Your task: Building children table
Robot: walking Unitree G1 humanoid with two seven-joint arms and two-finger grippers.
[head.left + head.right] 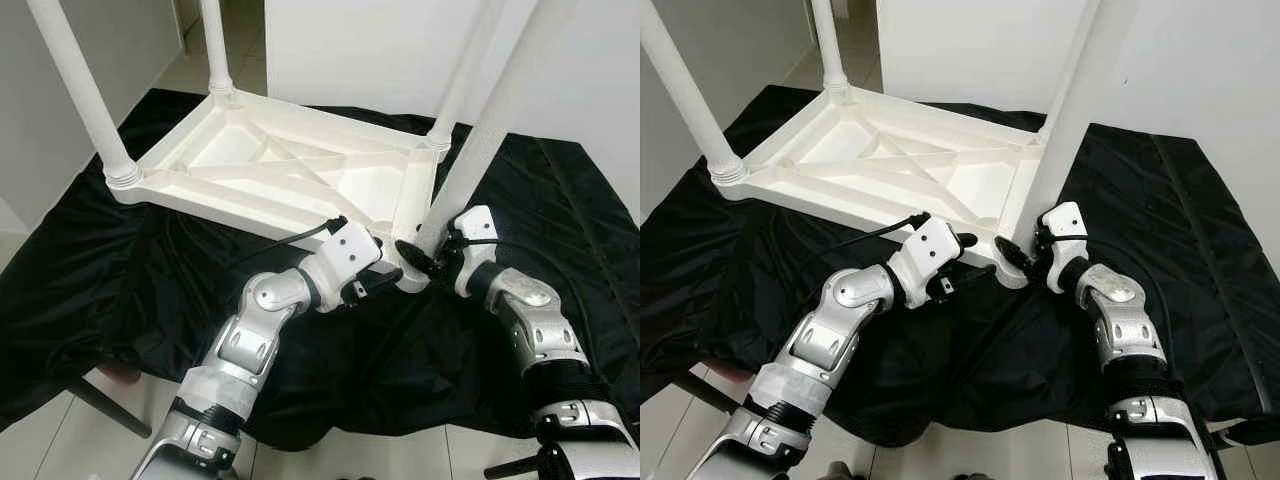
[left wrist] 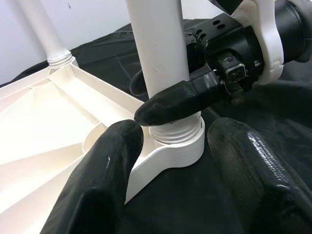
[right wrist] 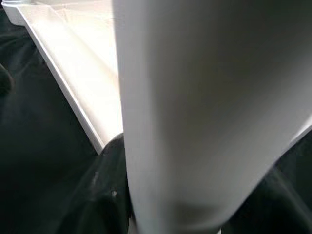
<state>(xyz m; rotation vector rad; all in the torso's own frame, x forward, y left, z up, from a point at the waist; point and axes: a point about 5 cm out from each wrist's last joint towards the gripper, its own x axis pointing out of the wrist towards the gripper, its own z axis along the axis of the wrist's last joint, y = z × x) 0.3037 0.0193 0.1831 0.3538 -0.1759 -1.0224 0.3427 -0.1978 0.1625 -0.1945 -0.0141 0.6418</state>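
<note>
A white plastic children's table (image 1: 290, 165) lies upside down on a black cloth, with its legs pointing up. My right gripper (image 1: 425, 258) is shut on the near right leg (image 1: 500, 120) just above its threaded base. That leg (image 2: 156, 44) stands in the corner socket (image 2: 175, 146), and one right fingertip (image 2: 180, 100) is pressed against it. My left gripper (image 2: 178, 195) is open and low beside the same corner, one finger on each side of the socket. In the right wrist view the leg (image 3: 204, 112) is very close, with the table's rim (image 3: 73, 63) behind it.
The black cloth (image 1: 120, 280) covers a low surface whose front edge lies near my arms, above the tiled floor (image 1: 60, 430). Three other legs (image 1: 75, 85) stand at the table's far and left corners. A white wall (image 1: 350, 40) is close behind. A dark strut (image 1: 105, 405) juts out at lower left.
</note>
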